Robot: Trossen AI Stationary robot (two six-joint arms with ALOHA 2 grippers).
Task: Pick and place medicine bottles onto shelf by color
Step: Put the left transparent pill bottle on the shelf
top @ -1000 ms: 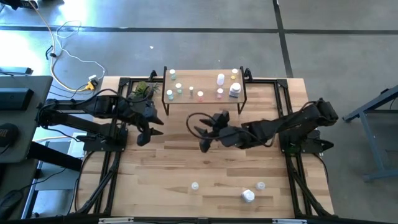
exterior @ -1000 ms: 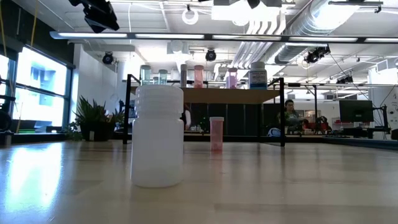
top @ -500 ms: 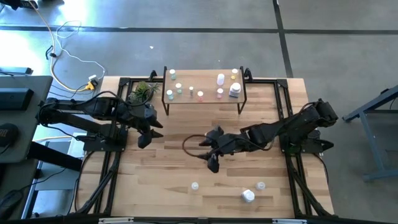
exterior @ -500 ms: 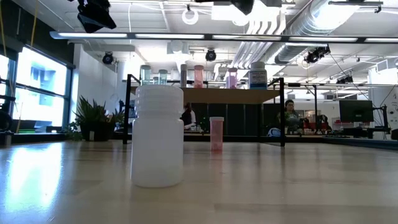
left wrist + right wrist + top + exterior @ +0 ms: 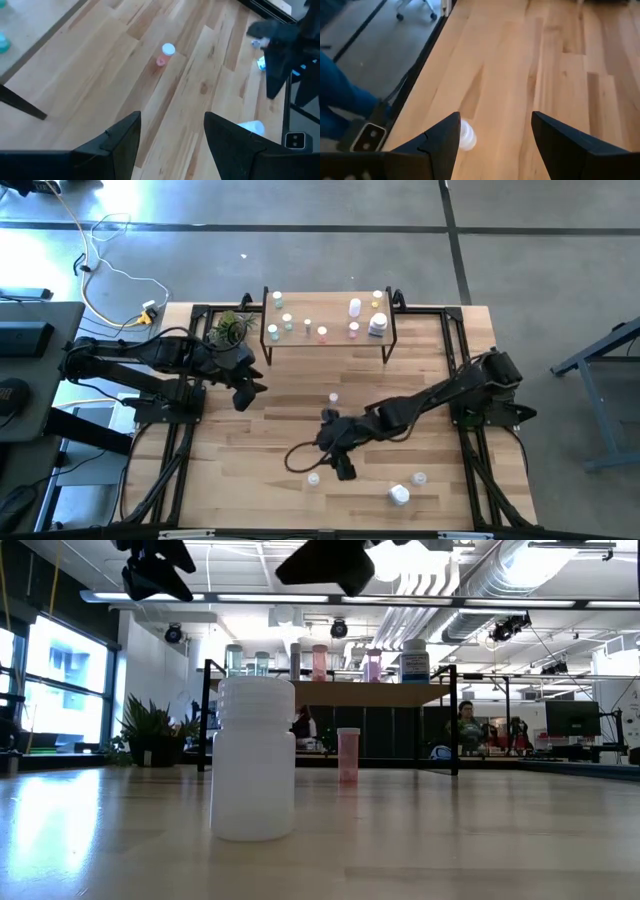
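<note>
A pink bottle with a white cap stands on light, wood-grained tabletop.

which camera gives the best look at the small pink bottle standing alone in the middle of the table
The low view shows the pink bottle best: side-on, upright, beyond a large white bottle. The left wrist view shows its white cap and pink side; the high view, only a pale dot. The right wrist view misses it.

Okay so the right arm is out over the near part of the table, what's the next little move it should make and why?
Probably shift the right pincer sideways over the small white bottle and lower it. The pincer is open and empty, and in its wrist view that bottle stands just off to one side of the gap, not between the fingers. The left pincer waits near the shelf.
</note>
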